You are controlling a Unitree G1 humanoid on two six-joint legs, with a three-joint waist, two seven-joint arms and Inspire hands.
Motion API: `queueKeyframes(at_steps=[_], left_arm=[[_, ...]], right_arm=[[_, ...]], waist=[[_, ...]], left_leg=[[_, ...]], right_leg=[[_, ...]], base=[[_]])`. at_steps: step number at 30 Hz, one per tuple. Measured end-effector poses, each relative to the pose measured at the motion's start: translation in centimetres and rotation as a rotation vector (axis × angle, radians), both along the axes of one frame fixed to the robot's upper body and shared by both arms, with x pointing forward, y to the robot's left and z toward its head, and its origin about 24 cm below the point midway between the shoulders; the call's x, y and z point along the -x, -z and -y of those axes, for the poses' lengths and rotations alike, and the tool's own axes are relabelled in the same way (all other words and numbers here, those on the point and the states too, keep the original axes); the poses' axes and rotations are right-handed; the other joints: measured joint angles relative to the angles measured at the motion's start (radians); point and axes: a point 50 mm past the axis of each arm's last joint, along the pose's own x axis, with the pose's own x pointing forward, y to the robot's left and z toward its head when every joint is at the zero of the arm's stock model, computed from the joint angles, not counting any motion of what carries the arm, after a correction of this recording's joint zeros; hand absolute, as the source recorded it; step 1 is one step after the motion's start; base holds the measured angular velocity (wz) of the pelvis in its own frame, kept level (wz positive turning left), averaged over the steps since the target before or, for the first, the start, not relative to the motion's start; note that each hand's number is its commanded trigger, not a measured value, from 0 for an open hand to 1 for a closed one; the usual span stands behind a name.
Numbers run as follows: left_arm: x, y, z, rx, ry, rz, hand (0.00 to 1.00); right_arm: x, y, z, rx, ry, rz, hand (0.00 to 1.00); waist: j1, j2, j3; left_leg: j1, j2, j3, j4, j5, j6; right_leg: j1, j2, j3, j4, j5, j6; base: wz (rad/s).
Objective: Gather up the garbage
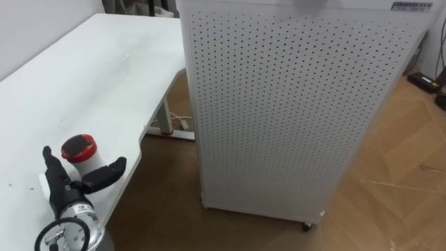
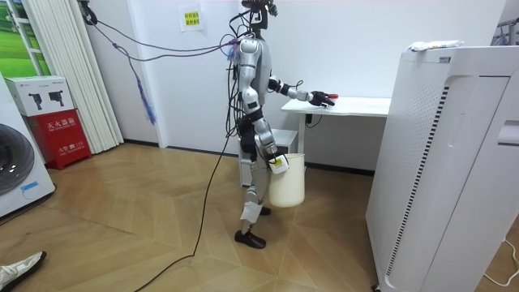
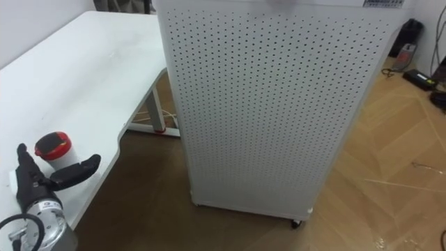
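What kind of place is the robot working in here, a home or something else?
Probably an indoor test room furnished partly like a home, though this is not certain: there is a white desk, a washing machine at the room view's left edge, and a wooden floor.

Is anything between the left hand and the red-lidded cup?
Nothing: only bare table separates the left hand and the cup, seen in both eye views.

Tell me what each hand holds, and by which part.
Left hand is open beside the red-lidded cup, holding nothing. Right hand sits at the white bucket's rim; hold cannot be told.
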Motion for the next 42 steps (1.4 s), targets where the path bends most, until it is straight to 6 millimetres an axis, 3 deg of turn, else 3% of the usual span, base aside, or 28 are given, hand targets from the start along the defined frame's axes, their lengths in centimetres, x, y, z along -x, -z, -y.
queueKeyframes(at_steps=[8, 9, 11, 12, 25, 42], left_arm=[[-0.9, -0.8, -0.7, -0.006, -0.009, 0.015, 0.0], [-0.9, -0.8, -0.7, -0.007, -0.01, 0.015, 0.52], [-0.9, -0.8, -0.8, -0.01, -0.012, 0.015, 0.69], [-0.9, -0.8, -0.9, -0.012, -0.014, 0.018, 1.0], [-0.4, -1.5, -4.5, 0.016, -0.175, 0.044, 1.0], [-0.9, -2.5, -5.2, 0.015, -0.199, 0.08, 1.0]], right_arm=[[-0.3, 0.0, -0.1, 0.019, 0.035, 0.015, 1.0], [-0.3, 0.0, -0.2, 0.02, 0.035, 0.015, 1.0], [-0.3, 0.0, -0.2, 0.018, 0.044, 0.015, 1.0], [-0.3, 0.0, -0.2, 0.015, 0.05, 0.018, 1.0], [-0.5, -0.1, -0.3, 0.007, 0.062, 0.021, 1.0], [-0.9, -0.1, -0.7, 0.007, 0.058, 0.03, 1.0]], waist=[[-0.002, 0.0, 0.0014], [-0.002, -0.001, 0.0015], [-0.003, -0.002, 0.0021], [-0.003, -0.003, 0.0028], [-0.002, -0.016, 0.0099], [-0.031, -0.032, 0.0195]], left_leg=[[-0.056, -0.001, 0.02, 0.025, 0.003, 0.005], [-0.056, -0.001, 0.023, 0.025, 0.003, 0.005], [-0.057, -0.001, 0.027, 0.026, 0.003, 0.005], [-0.059, -0.001, 0.03, 0.026, 0.003, 0.005], [-0.076, -0.006, 0.03, 0.029, 0.003, 0.005], [-0.117, -0.005, 0.032, 0.063, 0.003, 0.006]], right_leg=[[-0.064, -0.003, 0.022, 0.018, 0.002, -0.002], [-0.065, -0.003, 0.023, 0.019, 0.002, -0.002], [-0.068, -0.004, 0.025, 0.019, 0.002, -0.002], [-0.072, -0.005, 0.026, 0.021, 0.002, -0.002], [-0.077, -0.01, 0.02, 0.018, 0.005, 0.005], [-0.1, -0.01, 0.018, 0.013, 0.007, 0.007]], base=[[-0.04], [-0.07], [-0.05], [-0.04], [0.02], [0.03]])
